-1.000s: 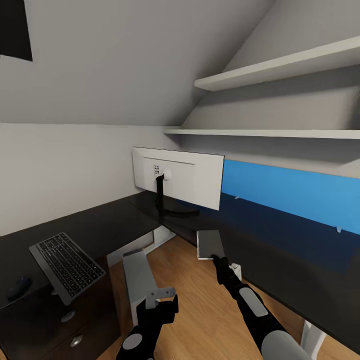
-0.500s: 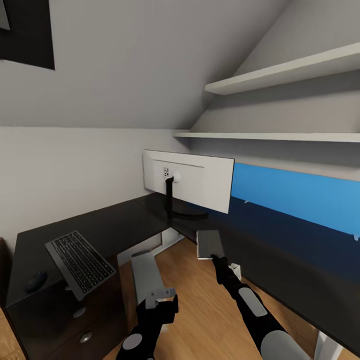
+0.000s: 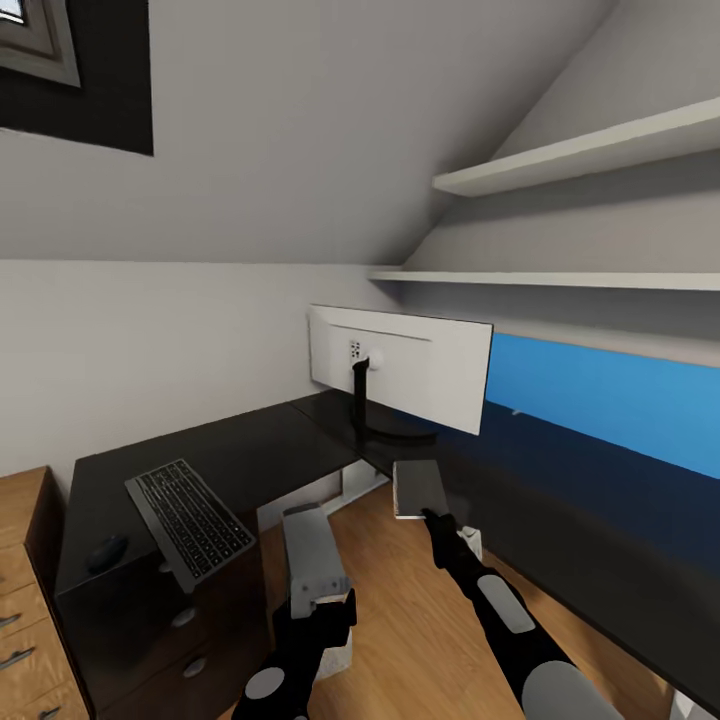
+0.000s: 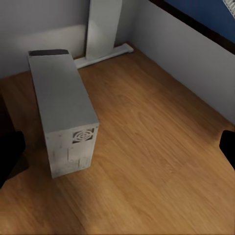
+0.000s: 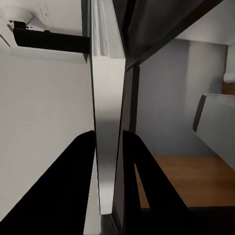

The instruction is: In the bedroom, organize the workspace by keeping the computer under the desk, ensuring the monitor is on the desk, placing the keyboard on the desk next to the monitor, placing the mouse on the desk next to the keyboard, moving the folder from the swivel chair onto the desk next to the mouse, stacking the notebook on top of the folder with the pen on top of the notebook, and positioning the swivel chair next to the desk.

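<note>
Now my right gripper point(image 3: 432, 513) pinches the notebook point(image 3: 419, 488) just before the desk point(image 3: 240, 445), while my left gripper point(image 4: 117, 147) hangs spread above the computer point(image 4: 61, 107).

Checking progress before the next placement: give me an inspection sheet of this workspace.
Surface: glossy black desk, L-shaped.
Job's things: monitor upright on desk, white back toward camera; keyboard on desk, overhanging its edge; mouse beside it; computer on the wood floor by the desk leg; notebook held at the desk edge.
Clutter: nothing seen.
Grippers: right tool shut on notebook; left tool open, empty, above the computer.
Cables: nothing seen.
Surroundings: two white shelves, blue wall panel, wood cabinet.
</note>
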Controlling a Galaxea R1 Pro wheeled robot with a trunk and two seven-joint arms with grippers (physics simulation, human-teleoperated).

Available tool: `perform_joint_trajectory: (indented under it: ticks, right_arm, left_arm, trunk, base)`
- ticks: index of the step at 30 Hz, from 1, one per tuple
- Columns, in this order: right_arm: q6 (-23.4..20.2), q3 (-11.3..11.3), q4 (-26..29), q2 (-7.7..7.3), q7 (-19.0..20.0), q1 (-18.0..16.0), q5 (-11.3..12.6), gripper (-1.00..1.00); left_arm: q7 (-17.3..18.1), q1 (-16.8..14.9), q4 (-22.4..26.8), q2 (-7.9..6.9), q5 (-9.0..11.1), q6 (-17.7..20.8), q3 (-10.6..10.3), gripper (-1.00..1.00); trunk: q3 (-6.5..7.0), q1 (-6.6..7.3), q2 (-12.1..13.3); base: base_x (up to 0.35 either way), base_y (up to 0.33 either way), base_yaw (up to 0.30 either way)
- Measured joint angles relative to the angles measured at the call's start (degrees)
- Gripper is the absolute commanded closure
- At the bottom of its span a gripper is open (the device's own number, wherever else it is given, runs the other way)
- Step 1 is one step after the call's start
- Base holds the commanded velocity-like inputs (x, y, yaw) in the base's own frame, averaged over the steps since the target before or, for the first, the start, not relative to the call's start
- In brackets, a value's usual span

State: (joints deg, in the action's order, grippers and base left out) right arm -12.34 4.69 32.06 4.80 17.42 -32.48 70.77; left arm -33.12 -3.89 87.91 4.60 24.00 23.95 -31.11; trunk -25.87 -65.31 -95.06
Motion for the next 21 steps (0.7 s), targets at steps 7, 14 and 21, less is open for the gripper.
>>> perform_joint_trajectory:
  ticks: [7,14,21]
  right_arm:
    - [-0.2,0.0,0.3,-0.25,0.1,0.0,-0.1,1.0]
    - [-0.3,0.0,0.5,-0.18,0.1,0.0,-0.1,1.0]
    - [0.0,-0.1,0.4,0.12,0.0,0.0,-0.1,1.0]
  left_arm:
    - [-2.4,2.6,0.3,-3.29,0.1,-9.0,-5.8,-1.0]
    - [-19.6,3.5,-1.4,-9.74,0.7,-21.9,-21.8,-1.0]
    - [-22.4,3.6,-9.2,-11.85,2.9,-27.0,-26.9,-1.0]
  trunk:
    - [0.05,0.0,0.0]
    - [0.04,0.0,0.0]
    - [0.04,0.0,0.0]
  base:
    - [0.0,0.0,0.006]
    - [0.0,0.0,0.0]
    - [0.0,0.0,0.0]
